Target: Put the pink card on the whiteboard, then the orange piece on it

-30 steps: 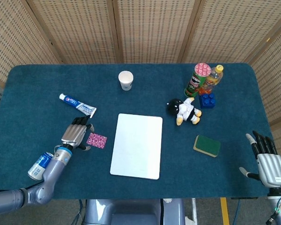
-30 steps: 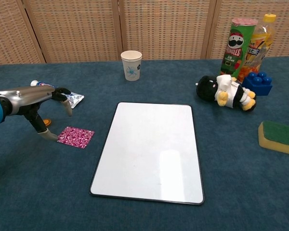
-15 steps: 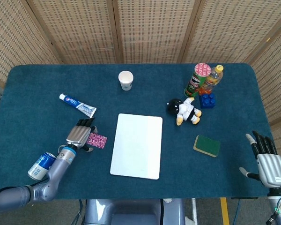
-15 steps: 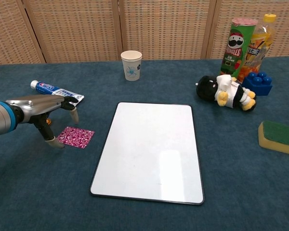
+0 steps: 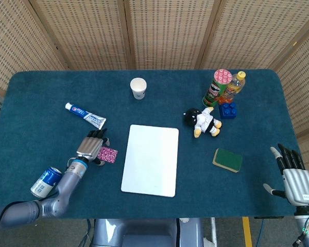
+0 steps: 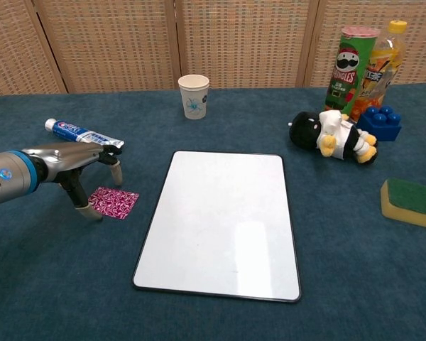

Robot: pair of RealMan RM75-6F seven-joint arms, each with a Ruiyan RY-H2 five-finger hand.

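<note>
Left robot hand (image 6: 82,169) hovered spread over pink card (image 6: 113,202), whiteboard's (image 6: 220,220) 9 o'clock; thin, flat, light, likely needs an edge pinch.

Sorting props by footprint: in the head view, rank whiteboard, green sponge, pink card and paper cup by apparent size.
1. whiteboard
2. green sponge
3. pink card and paper cup look about alike, and the card is partly hidden by the left robot hand, so unranked.

— How's the left hand (image 6: 78,165)?
— Palm down, fingers (image 6: 116,172) spread and pointing downward, nothing between them.
— And the right hand (image 5: 294,177)?
— Flat, fingers (image 5: 288,155) apart, holding nothing.
</note>
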